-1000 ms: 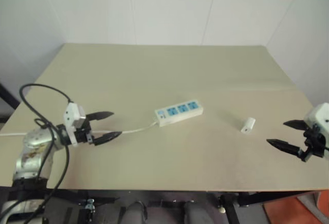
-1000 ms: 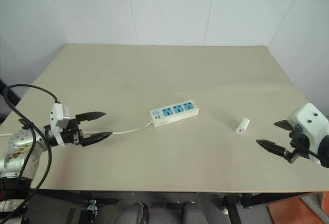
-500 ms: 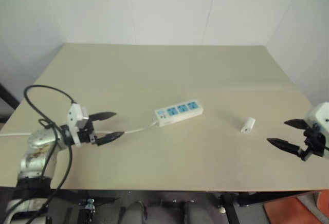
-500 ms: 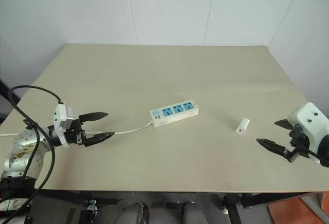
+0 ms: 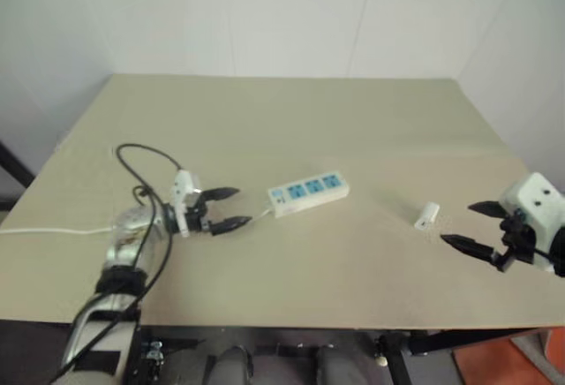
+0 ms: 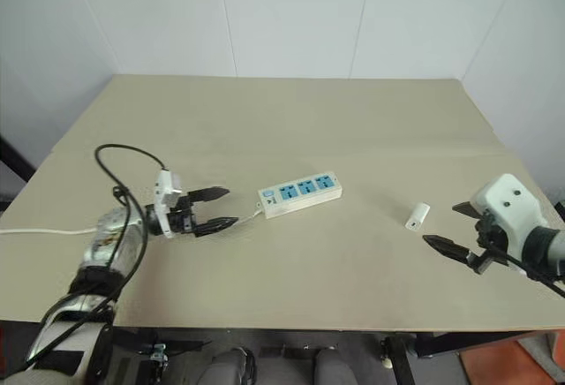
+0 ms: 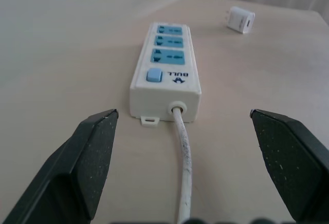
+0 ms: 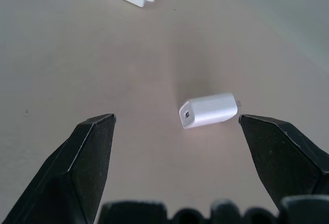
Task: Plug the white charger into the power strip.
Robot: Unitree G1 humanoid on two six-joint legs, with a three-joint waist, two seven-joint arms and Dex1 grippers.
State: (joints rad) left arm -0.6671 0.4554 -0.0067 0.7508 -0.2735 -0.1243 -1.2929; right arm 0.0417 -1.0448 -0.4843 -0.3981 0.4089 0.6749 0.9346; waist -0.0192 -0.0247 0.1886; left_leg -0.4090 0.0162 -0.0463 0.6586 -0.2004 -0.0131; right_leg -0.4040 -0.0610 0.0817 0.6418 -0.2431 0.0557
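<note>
Item 1, table (image 6: 291,120): beige top carrying all the working pieces.

Item 2, power strip (image 6: 300,194): white bar near the table's middle, three blue socket faces up, switch end and cord (image 7: 182,157) toward the robot's left. All sockets vacant.

Item 3, charger (image 6: 417,216): small white block lying on its side, well apart from the strip, toward the robot's right. In the right wrist view its prongs point away from the strip's side.

Item 4, left gripper (image 6: 216,209): jaws spread wide, holding nothing, low over the table just short of the strip's cord end, cord running between the fingers.

Item 5, right gripper (image 6: 450,228): jaws spread wide, holding nothing, near the charger, which lines up between its fingers in the wrist view.

Handling note, judged: the step in hand looks like the approach to two grasps. The right gripper should close across the charger's flat sides, leaving the prong end free, then turn it prongs-down. The left gripper would do well to pin the strip at the switch end, so it cannot slide or tip when the charger is pressed into a socket.
</note>
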